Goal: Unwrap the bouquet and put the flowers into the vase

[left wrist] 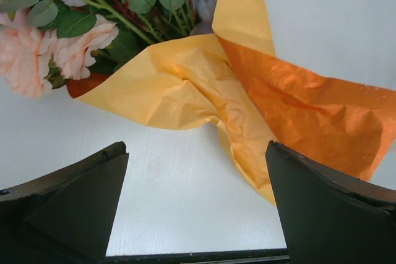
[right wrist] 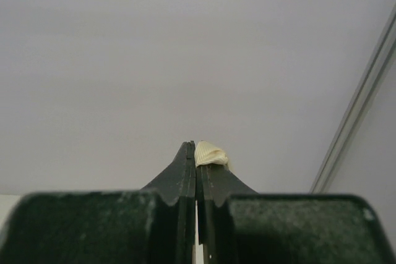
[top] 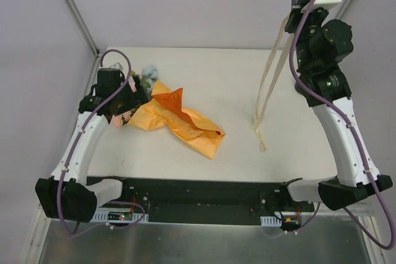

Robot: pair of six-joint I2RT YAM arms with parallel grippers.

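From above, the bouquet [top: 162, 112] lay on the table [top: 235, 78]. Its ribbon [top: 271, 85] was already off, dangling well right of the orange paper [top: 198, 131]. No vase showed.

In the left wrist view, the left fingers [left wrist: 80, 196] stood wide and empty just short of the paper, with the flowers [left wrist: 74, 29] poking from its far end.

In the right wrist view, the right fingers [right wrist: 185, 168] pinched the ribbon.

Freeing and vasing the flowers remained.

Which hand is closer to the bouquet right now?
Left. The left hand hovers open at the flower end of the bouquet; the right hand is raised far off to the right, shut on the cream ribbon.
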